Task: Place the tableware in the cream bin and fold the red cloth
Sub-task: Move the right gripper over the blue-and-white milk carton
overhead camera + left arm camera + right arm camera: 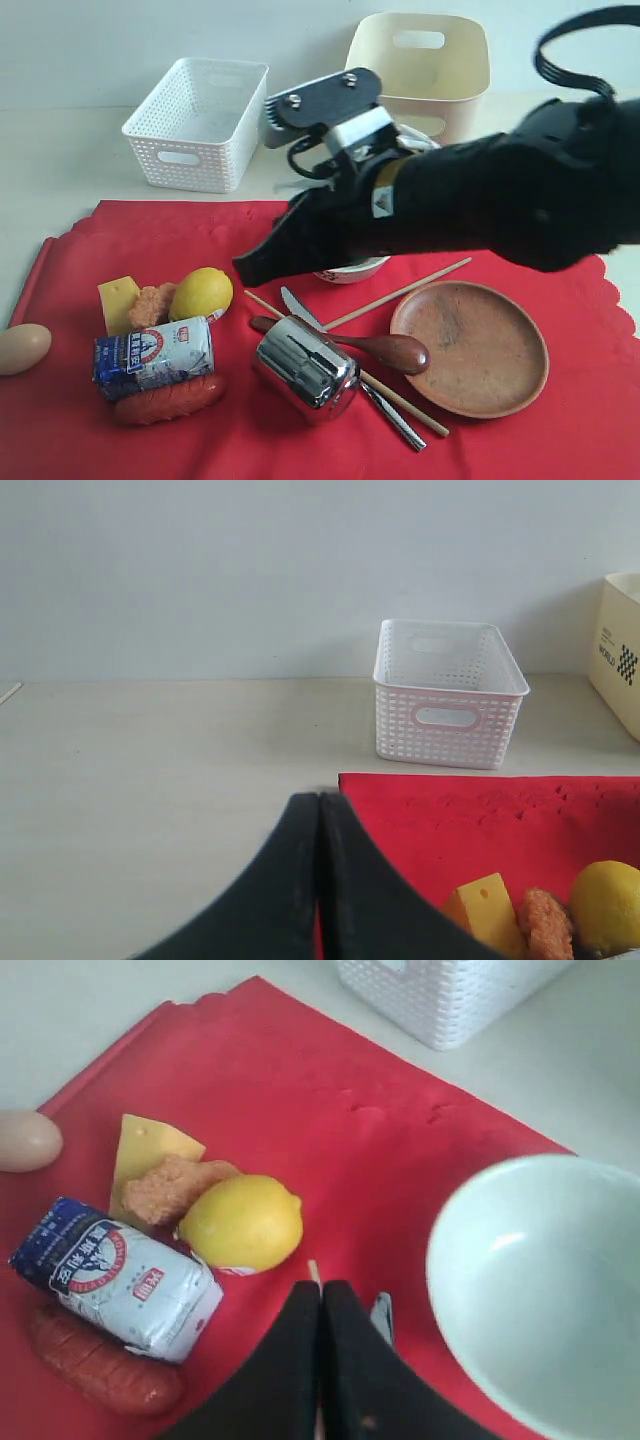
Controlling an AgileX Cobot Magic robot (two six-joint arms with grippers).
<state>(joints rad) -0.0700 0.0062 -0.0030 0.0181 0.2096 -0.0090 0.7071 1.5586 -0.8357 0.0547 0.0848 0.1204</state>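
Observation:
The red cloth lies spread on the table. On it are a steel cup on its side, a brown plate, a dark wooden spoon, a knife and crossed chopsticks. My right arm partly covers the pale bowl. My right gripper hangs shut above the cloth, over a chopstick end and the knife tip, with nothing seen in its grip. The cream bin stands at the back right. My left gripper is shut, by the cloth's corner.
A white lattice basket stands at the back left. On the cloth's left part lie a lemon, cheese, a fried piece, a milk carton and a sausage. An egg rests at the cloth's left edge.

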